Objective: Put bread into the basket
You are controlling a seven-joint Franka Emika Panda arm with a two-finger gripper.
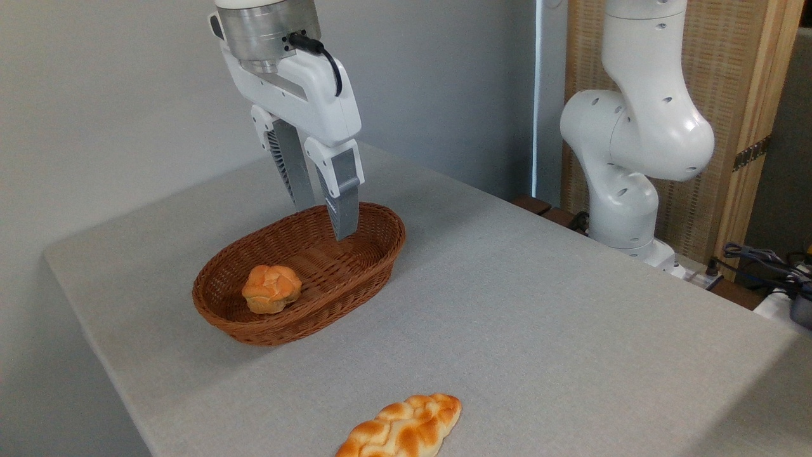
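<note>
One bun sits inside the single wicker basket, toward its near left end, resting on the woven floor and close to the near rim. The basket stands on the grey table, left of centre. Above its far right end hangs the gripper, empty, its two grey fingers held fully apart with a wide gap between them; their tips hang in front of the far rim, well clear of the bun. Nothing lies between the gripper and the bun. One long braided loaf lies at the near edge of the table, well apart from the basket and partly cut off by the frame. At the far right the arm's white base rises beside the table, with a wooden slatted panel behind it and some cables at the right edge.
</note>
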